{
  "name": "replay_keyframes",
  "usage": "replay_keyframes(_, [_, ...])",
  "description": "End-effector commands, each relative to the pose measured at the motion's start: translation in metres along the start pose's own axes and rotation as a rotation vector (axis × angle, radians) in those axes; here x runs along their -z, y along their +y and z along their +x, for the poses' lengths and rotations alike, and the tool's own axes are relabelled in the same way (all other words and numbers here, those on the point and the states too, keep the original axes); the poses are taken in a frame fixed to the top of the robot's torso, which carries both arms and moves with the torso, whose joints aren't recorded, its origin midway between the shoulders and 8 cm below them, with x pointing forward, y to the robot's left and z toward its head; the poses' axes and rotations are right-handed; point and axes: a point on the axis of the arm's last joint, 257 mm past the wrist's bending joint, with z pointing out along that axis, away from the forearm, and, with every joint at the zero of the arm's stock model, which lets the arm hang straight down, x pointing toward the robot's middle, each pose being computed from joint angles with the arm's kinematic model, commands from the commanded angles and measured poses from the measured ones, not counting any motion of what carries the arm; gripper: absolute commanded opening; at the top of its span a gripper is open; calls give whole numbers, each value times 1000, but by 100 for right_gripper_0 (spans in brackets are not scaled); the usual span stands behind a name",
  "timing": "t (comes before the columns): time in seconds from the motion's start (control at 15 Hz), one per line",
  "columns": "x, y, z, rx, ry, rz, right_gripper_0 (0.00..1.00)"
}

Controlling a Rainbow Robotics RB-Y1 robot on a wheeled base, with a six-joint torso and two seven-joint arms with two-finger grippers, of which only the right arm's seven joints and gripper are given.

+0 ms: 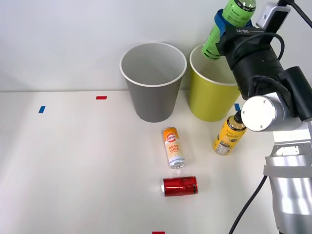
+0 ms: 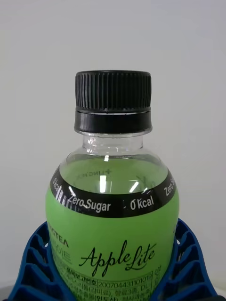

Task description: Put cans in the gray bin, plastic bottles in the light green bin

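From above the arms, the right gripper (image 1: 225, 24) hangs over the back of the white table (image 1: 73, 170), its blue fingers clamped on the green-label bottle (image 1: 226, 22), which is tilted with its lower end slanting down toward the mouth of the light green bin (image 1: 210, 100). The bottle sits just above that bin's white rim, apart from it. The gray bin (image 1: 153, 83) stands upright just to the left of the green one, the two nearly touching at the rims. In front of the bins, three things lie on their sides on the table: the orange-and-white can (image 1: 173, 147) below the gray bin, the shiny red can (image 1: 180, 186) nearer the table's front edge and parallel to it, and the yellow-label bottle (image 1: 228, 136) in front of the green bin, its black cap end partly hidden behind the arm's round white joint. Small red and blue tape marks dot the tabletop. From the wrist, the green-label bottle (image 2: 113, 225) fills the middle, its black screw cap (image 2: 113, 106) pointing away from the gripper against a plain pale wall; a black band reads "Zero Sugar" and "0 kcal", and "Apple Lite" shows beneath. The ribbed blue fingers (image 2: 30, 268) press against both sides of its green body.
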Motion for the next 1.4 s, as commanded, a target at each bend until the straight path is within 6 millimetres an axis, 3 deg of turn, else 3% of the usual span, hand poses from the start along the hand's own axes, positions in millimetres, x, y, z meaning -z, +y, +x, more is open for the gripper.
replay_keyframes(0.07, [-14, -19, 5, 19, 17, 24, 0])
replay_keyframes(0.33, [-13, -37, 14, 91, 47, 38, 0])
replay_keyframes(0.53, [-13, -35, 15, 86, 49, 35, 0])
replay_keyframes(0.6, [-13, -35, 15, 75, 48, 37, 13])
replay_keyframes(0.67, [-13, -37, 14, 72, 46, 42, 42])
replay_keyframes(0.73, [-13, -37, 14, 60, 46, 41, 64])
replay_keyframes(0.87, [-13, -35, 14, 30, 44, 36, 88])
replay_keyframes(1.0, [-13, -33, 15, 27, 45, 33, 93])
replay_keyframes(1.4, [-13, -31, 15, 19, 44, 28, 94])
